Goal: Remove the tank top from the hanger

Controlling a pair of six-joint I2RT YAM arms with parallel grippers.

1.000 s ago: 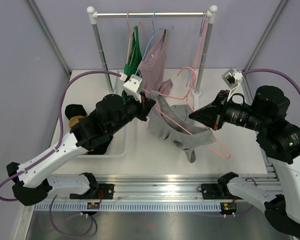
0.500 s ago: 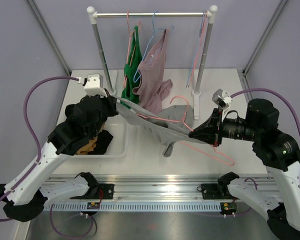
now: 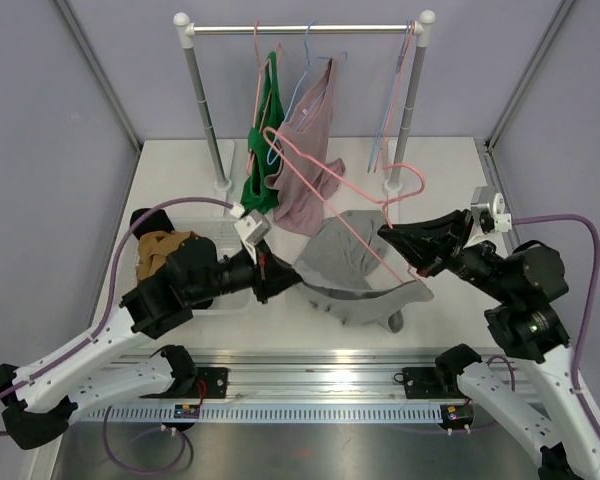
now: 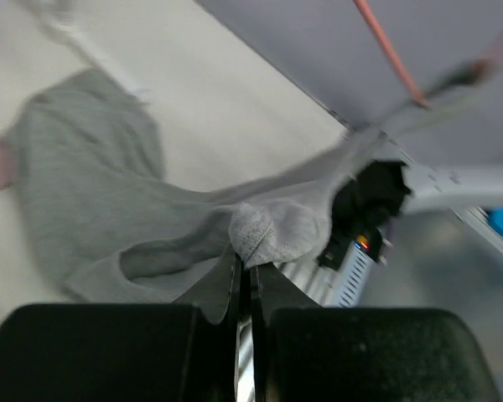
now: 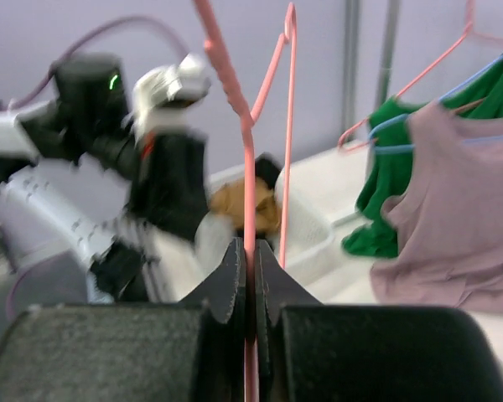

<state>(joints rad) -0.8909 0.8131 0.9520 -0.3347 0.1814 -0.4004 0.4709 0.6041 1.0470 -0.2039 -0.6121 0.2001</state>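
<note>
Top external: left gripper (image 3: 270, 277) pinches tank top (image 3: 345, 255), right gripper (image 3: 390, 232) clamps hanger (image 5: 248, 159); garment looks mostly off, not fully.

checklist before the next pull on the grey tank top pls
1. Left gripper jaws shut on the tank top: ok.
2. Right gripper jaws shut on the hanger: ok.
3. Tank top fully off the hanger: cannot tell; in the top view the wire crosses over the cloth.
4. Hanger's far end clear of the pink top hanging behind: cannot tell; they overlap in the top view.
5. Cloth between the arms free of knots: cannot tell.
</note>
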